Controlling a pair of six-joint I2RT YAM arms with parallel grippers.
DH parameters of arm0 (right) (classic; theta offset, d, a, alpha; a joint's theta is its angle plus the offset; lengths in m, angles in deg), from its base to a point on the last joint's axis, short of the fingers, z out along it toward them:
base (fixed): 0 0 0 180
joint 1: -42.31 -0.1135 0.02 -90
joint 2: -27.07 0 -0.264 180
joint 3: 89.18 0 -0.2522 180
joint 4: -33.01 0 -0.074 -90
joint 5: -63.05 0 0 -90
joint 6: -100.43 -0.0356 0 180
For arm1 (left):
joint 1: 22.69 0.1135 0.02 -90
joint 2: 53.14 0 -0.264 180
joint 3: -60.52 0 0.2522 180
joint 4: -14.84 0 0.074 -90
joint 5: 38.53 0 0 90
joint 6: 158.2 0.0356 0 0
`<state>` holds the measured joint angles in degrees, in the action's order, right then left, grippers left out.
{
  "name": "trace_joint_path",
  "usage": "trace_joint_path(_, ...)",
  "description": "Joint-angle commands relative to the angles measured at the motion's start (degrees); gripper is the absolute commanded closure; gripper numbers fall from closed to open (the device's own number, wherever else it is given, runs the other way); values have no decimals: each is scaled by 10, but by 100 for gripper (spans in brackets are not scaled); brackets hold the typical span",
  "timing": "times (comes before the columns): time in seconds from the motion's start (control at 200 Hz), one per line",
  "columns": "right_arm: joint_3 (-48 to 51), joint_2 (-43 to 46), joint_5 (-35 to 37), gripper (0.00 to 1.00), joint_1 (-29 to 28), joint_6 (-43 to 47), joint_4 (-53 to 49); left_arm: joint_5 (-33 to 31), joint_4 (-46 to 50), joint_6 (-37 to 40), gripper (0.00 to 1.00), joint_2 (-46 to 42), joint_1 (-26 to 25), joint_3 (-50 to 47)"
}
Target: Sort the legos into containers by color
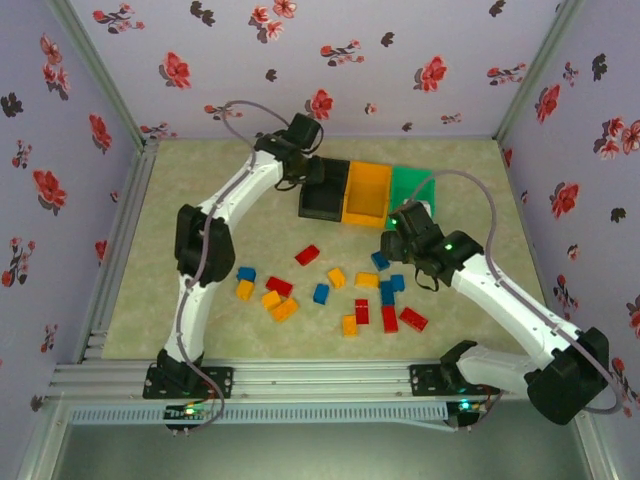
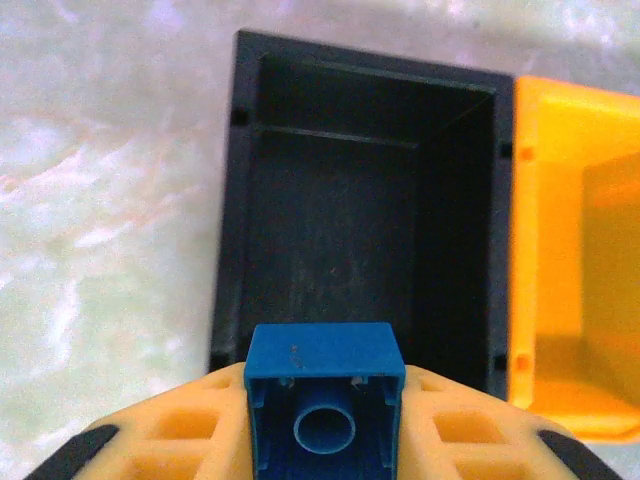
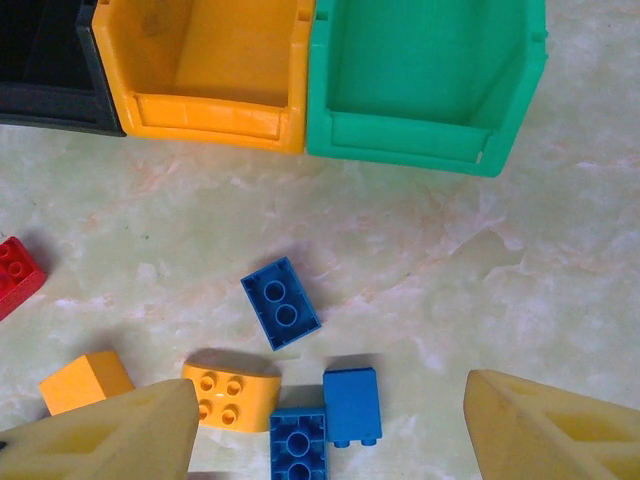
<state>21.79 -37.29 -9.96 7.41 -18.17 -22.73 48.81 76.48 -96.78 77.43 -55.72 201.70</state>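
Note:
My left gripper [image 2: 325,390] is shut on a blue lego [image 2: 325,352], held over the near end of the black bin [image 2: 228,200]; from above this gripper [image 1: 314,174] sits at that bin's [image 1: 322,210] left rim. The orange bin [image 1: 366,196] and green bin [image 1: 408,182] adjoin it to the right. My right gripper [image 3: 330,440] hangs open above blue legos [image 3: 281,302] [image 3: 351,405] and an orange-yellow lego [image 3: 230,395], holding nothing. In the top view the right gripper [image 1: 393,238] hovers just in front of the bins. Red, blue and orange-yellow legos [image 1: 321,293] lie scattered mid-table.
The scatter runs from a blue lego [image 1: 246,273] on the left to a red one [image 1: 413,319] on the right. Floral walls enclose the table. A metal rail [image 1: 300,380] runs along the near edge by both arm bases.

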Motion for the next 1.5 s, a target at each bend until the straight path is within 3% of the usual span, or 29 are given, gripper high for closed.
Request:
trace_joint_path(0.0, 9, 18, 7, 29, -5, -15, -10, 12, 24, -24, 77, 44, -4, 67)
trace_joint_path(0.07, 12, 22, 6, 29, -5, -16, -11, 14, 24, -29, 73, 64, -4, 93)
trace_joint_path(0.16, 13, 23, 5, 29, -5, -16, -12, 16, 23, -32, 47, 84, -4, 120)
trace_joint_path(0.21, 14, 23, 4, 28, -5, -15, -13, 21, 26, -32, 41, 87, -4, 131)
trace_joint_path(0.39, 15, 20, 2, 28, -5, -13, -13, 18, 16, -14, 38, 8, -5, 77)
trace_joint_path(0.755, 10, -12, -12, 24, -5, 20, -12, -19, -89, 44, 26, -383, -5, -330)
trace_joint_path(0.965, 16, -58, -41, 26, -5, 20, 22, -44, -97, 27, 26, -529, -5, -501)
trace_joint_path(1.14, 17, -107, -63, 28, -5, 25, 47, -50, -105, 5, 25, -570, -6, -566)
trace_joint_path(1.495, 4, -226, -62, 35, -1, 31, 63, -53, -93, 8, 25, -566, -5, -564)
